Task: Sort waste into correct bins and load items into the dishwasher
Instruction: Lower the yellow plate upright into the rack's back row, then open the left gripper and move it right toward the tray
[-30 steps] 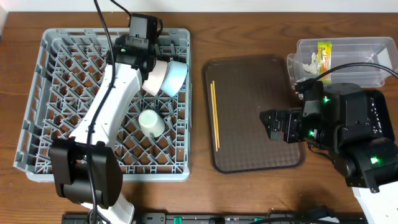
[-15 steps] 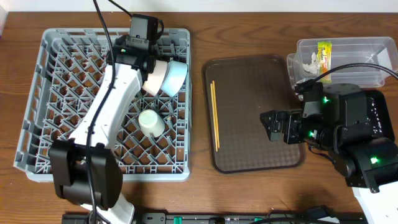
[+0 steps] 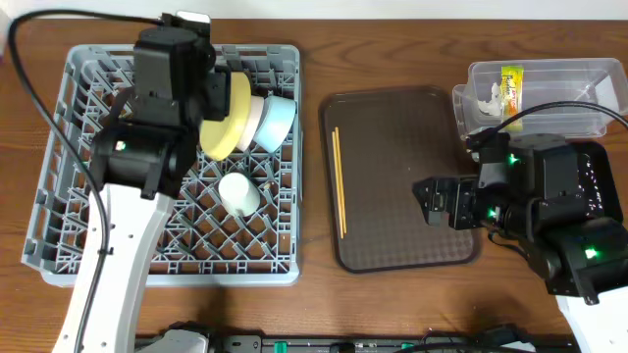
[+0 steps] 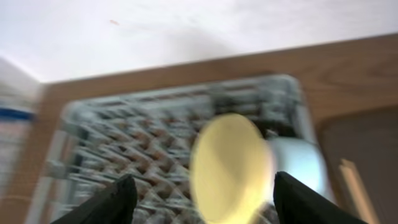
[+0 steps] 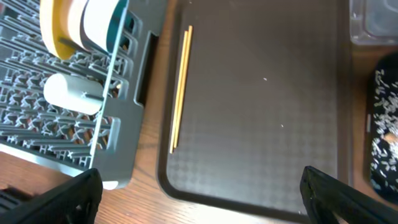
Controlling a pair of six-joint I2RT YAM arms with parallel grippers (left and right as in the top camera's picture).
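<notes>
Left fingers point(image 4: 109, 202): spread, holding nothing, raised over the dish rack point(image 3: 88, 147)
- Just below and ahead of them: yellow plate point(image 3: 224, 116) on edge in the rack, with white bowl point(image 3: 253, 118) and light blue bowl point(image 3: 280, 120) stacked against it; loaded
- Further off, toward me: small white cup point(image 3: 238, 193) on its side in the rack; loaded

Right fingers point(image 5: 348, 196): spread wide, empty, over the brown serving tray point(image 3: 402, 196)
- Just right of them: black tray point(image 5: 385, 124) with rice scraps
- Left of them on the serving tray: chopsticks point(image 3: 339, 181), the one item left to load, I judge
- Beyond them: clear tub point(image 3: 559, 98) holding wrapper point(image 3: 510, 83) and tissue point(image 3: 486, 98); waste looks sorted
</notes>
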